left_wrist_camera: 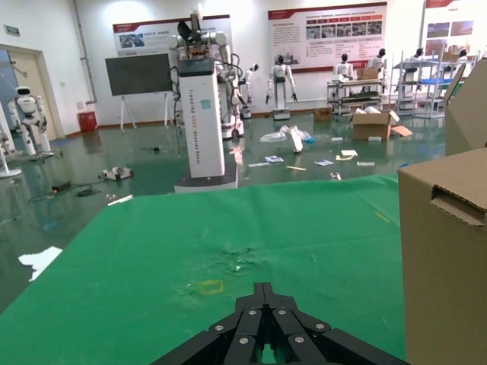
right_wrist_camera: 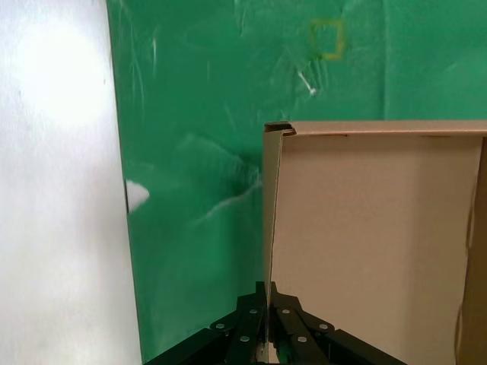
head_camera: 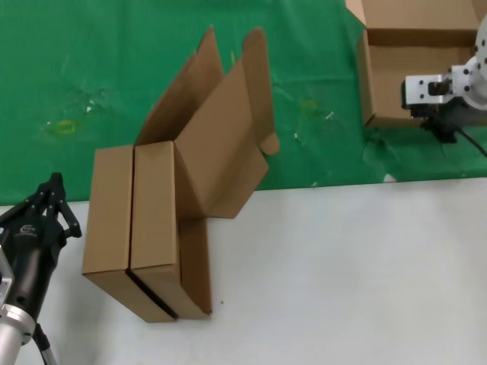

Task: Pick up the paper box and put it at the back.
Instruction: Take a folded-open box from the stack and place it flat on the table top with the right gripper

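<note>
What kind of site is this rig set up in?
Likely a robotics lab or demo hall: the left wrist view shows humanoid robots standing on a glossy floor, wall display boards, and storage shelving behind the green cloth.

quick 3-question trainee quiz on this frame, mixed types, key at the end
1. True or false: the right gripper is shut on the wall of the open paper box on the green cloth.
2. Where are the two boxes standing? A) on the cloth B) on the white table C) inside the open box
3. Fill in: the left gripper holds ____.

Key: 1 true; 2 B; 3 nothing
</note>
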